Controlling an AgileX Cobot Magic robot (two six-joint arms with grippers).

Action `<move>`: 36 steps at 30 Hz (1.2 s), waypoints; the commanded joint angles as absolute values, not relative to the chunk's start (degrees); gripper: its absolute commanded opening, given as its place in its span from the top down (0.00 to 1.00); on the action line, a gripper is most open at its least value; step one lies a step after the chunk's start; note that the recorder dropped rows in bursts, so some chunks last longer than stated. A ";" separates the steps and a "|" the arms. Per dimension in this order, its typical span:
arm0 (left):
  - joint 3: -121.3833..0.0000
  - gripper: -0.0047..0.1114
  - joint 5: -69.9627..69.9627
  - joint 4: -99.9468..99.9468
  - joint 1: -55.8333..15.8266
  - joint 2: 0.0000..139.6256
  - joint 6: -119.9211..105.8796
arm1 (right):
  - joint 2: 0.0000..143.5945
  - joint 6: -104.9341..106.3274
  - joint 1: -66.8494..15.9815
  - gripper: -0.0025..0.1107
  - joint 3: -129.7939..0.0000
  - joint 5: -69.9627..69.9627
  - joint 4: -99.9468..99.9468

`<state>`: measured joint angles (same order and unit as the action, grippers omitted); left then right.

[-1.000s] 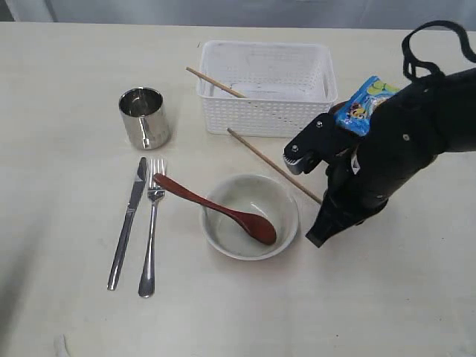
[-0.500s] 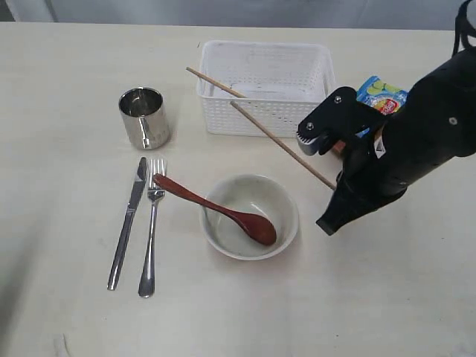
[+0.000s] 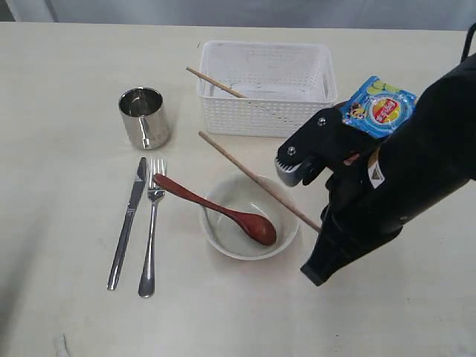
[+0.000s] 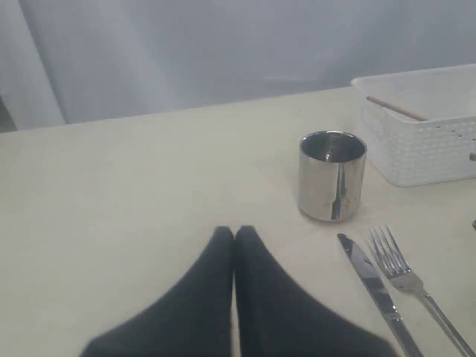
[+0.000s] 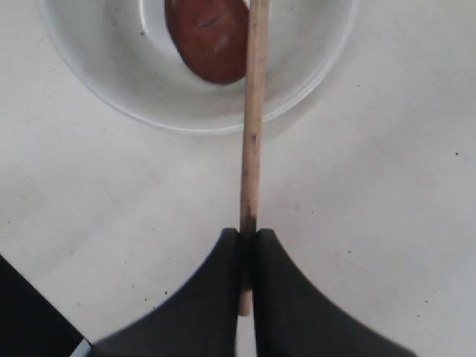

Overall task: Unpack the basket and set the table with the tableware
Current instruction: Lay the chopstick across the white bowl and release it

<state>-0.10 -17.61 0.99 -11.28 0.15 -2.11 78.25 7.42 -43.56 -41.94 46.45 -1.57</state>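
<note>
My right gripper [image 3: 320, 227] [image 5: 248, 238] is shut on the end of a wooden chopstick [image 3: 253, 178] [image 5: 253, 111]. The stick slants over the off-white bowl [image 3: 286, 230] [image 5: 111, 97], which holds the reddish-brown spoon [image 3: 216, 208] [image 5: 208, 37]. The second chopstick [image 3: 216, 82] [image 4: 398, 108] leans on the rim of the white basket [image 3: 264, 111] [image 4: 431, 141]. The steel cup [image 3: 144, 117] [image 4: 332, 175], knife [image 3: 128, 223] [image 4: 372, 279] and fork [image 3: 151, 227] [image 4: 405, 275] lie on the table [image 3: 67, 186]. My left gripper [image 4: 234, 234] is shut on nothing, high over the table well away from the cup. A bit of a brown plate shows by the chips bag.
A blue chips bag [image 3: 378, 108] lies right of the basket, partly behind my right arm. The right arm's dark bulk covers the table right of the bowl. The table's far edge runs behind the basket.
My right gripper has carried the chopstick from beside the basket toward the front left. The stick now crosses over the bowl. More of the chips bag shows.
</note>
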 commanded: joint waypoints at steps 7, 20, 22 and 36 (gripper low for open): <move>0.00 0.96 -17.15 1.23 -11.27 0.00 -1.92 | 79.55 2.13 -47.11 0.98 -41.95 46.58 1.35; 0.00 0.96 -17.15 1.23 -11.27 0.00 -1.92 | 84.08 2.95 -47.11 0.98 -41.95 42.63 0.00; 0.00 0.96 -17.15 1.23 -11.27 0.00 -1.92 | 84.38 4.18 -47.11 0.98 -41.95 42.30 -1.14; 0.00 0.96 -17.15 1.23 -11.27 0.00 -1.92 | 84.38 6.49 -47.11 0.98 -41.95 42.34 -5.95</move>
